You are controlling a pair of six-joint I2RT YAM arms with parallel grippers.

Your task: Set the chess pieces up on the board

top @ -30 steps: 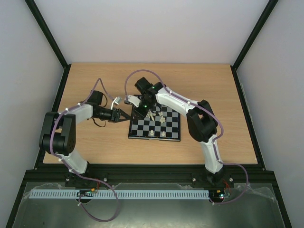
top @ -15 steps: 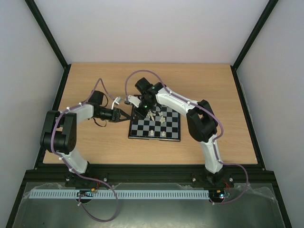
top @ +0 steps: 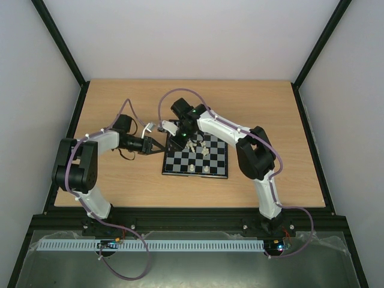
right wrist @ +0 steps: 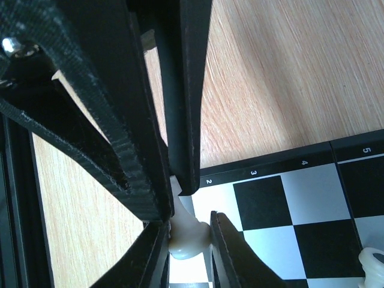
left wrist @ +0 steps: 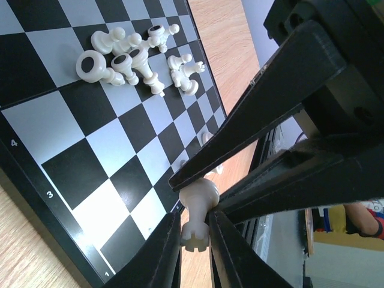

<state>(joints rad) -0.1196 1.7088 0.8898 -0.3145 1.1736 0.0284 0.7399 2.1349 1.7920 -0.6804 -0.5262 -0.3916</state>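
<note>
- The left gripper (left wrist: 195, 231) reaches in low from the left side of the table (top: 120, 180) and is clenched on the lower end of one cream-white piece (left wrist: 200, 193).
- That piece hangs in the air just over the left edge of the board (top: 213, 165), near its numbered border, touching no square.
- The right gripper (right wrist: 187, 225) is clamped on the same piece from the other side, so both grippers hold it at once (it looks like a hand-over, by my reading).
- Risk one: if either arm pulls away while the other is clamped, the tiny piece may twist, snap out of the fingers or be dragged askew.
- Risk two: if one gripper lets go before the other grip is firm, the piece would likely drop onto the board's border or roll off onto the table.
- Further right, a heap of pieces (left wrist: 135, 60) lies tipped over in the middle squares; a low sweep by either arm could scatter it.
- Two standing pieces (top: 192, 169) on the near row could be knocked over the same way.
- Most of the set is not yet placed, so the task looks early.
</note>
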